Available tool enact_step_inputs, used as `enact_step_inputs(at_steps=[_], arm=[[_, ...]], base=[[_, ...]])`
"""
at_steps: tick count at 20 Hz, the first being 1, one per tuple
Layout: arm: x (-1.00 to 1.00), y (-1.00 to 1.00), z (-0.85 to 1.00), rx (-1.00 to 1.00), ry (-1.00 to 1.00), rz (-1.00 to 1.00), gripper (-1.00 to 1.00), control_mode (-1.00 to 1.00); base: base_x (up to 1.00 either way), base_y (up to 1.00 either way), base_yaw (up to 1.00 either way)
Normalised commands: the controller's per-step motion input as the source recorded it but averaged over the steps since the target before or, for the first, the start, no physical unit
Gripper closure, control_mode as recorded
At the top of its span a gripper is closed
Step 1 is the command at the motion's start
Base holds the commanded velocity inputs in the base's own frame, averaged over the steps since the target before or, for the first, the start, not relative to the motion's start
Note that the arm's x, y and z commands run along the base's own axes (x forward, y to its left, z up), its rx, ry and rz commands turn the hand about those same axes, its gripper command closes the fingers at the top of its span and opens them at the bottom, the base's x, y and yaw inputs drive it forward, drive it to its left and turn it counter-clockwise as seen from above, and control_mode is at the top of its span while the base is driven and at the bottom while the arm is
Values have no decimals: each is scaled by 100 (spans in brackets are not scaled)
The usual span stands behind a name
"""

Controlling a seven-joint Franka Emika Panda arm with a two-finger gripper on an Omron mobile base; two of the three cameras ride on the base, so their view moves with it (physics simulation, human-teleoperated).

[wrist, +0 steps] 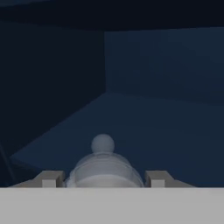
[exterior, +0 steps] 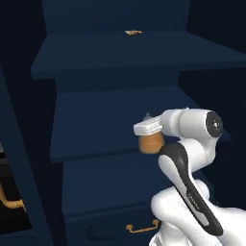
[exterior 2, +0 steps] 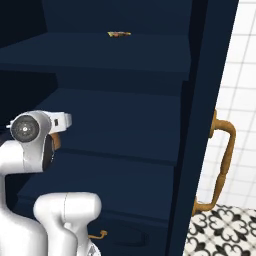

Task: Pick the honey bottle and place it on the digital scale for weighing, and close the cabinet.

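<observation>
The honey bottle [exterior: 150,142] is amber with a small grey cap, and it sits low over the middle shelf of the open navy cabinet [exterior: 120,53]. My gripper [exterior: 150,129] comes at it from the right and is shut on it. In the hand view the bottle [wrist: 103,168] sits between the two fingertips [wrist: 50,178], with its round cap pointing up. A sliver of the bottle [exterior 2: 56,142] shows behind my wrist in the right base view. Whether the bottle rests on the shelf or hangs just above it, I cannot tell. The digital scale is out of view.
The cabinet's right door [exterior 2: 200,125] stands open with a long brass handle [exterior 2: 226,160]; the left door edge [exterior: 19,168] frames the other side. A small yellowish item [exterior: 133,32] lies on the upper shelf. Below the shelves is a drawer with a brass handle [exterior: 142,227].
</observation>
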Motion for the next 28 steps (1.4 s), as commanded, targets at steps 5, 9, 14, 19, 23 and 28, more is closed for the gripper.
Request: enact_step_inputs(at_steps=[5, 9, 14, 19, 23, 28], arm=[[-33, -60, 2, 5, -15, 5, 100, -100], [-58, -26, 0, 0, -26, 2, 100, -100], [-42, 0, 0, 0, -19, 0, 100, 100], [0, 0, 0, 0, 0, 0, 100, 100], [0, 0, 0, 0, 0, 0, 100, 100], [0, 0, 0, 0, 0, 0, 100, 100]], base=[[0, 0, 0], [0, 0, 0], [-32, 0, 0], [-88, 0, 0], [-100, 2, 0], [-100, 1, 0]])
